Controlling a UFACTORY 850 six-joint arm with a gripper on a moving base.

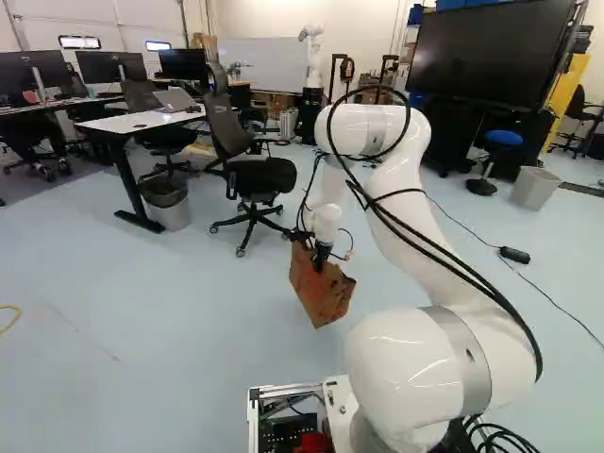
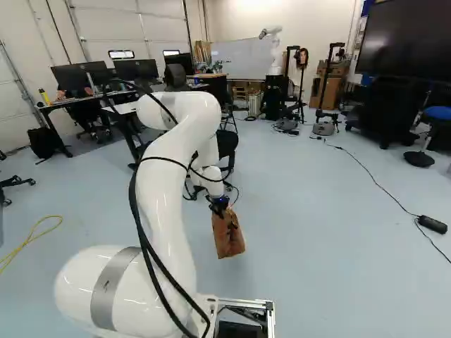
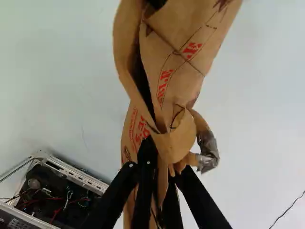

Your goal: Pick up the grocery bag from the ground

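Pinching the bag [image 1: 319,293] by its crumpled top between both fingers of my tool [image 1: 322,259], I hold it hanging ahead of my base [image 1: 253,415].

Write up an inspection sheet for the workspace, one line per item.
Surface: pale blue-grey floor, smooth, faint marks.
Job's things: brown paper grocery bag, top crumpled and twisted, hanging from the gripper; contents cannot be told.
Gripper: fingers shut on the bag's crumpled top.
Clutter: yellow cord on the floor, left edge of both base views; black box on a floor cable, at the right.
Cables: black cables loop along the arm; none seen snagged.
Surroundings: office chair beyond the bag; desk, grey bin, large screen, another robot farther off.
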